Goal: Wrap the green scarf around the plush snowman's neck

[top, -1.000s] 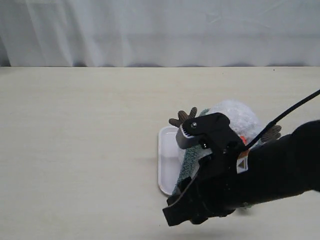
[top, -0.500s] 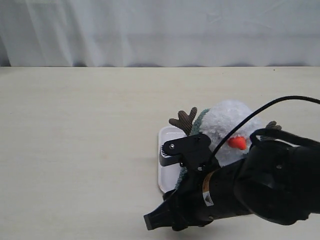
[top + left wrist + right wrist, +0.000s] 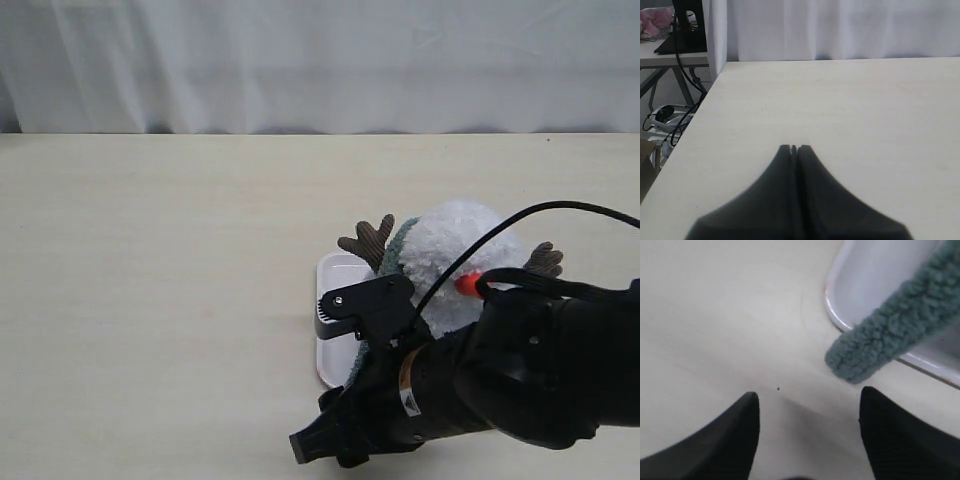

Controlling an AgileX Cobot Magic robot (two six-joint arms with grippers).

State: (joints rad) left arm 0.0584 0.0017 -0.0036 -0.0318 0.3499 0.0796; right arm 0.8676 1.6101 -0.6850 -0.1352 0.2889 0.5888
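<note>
The plush snowman (image 3: pixel 455 245), white with an orange nose (image 3: pixel 467 285) and brown twig arms, rests partly on a white tray (image 3: pixel 333 300). The green scarf (image 3: pixel 396 250) runs down the left side of its head. My right arm (image 3: pixel 500 385) hides the snowman's neck and body. In the right wrist view the scarf's rounded end (image 3: pixel 875 347) hangs over the tray rim (image 3: pixel 836 315), free of my right gripper (image 3: pixel 809 395). That gripper is open just short of the scarf end, with bare table between its fingers. My left gripper (image 3: pixel 794 148) is shut on nothing, over bare table.
A white curtain (image 3: pixel 320 60) hangs behind the table's far edge. In the left wrist view the table's side edge (image 3: pixel 690 125) drops off to cables and a stand on the floor.
My right arm has dropped from over the snowman's head toward the table's front, in front of the tray. The head and nose now show.
</note>
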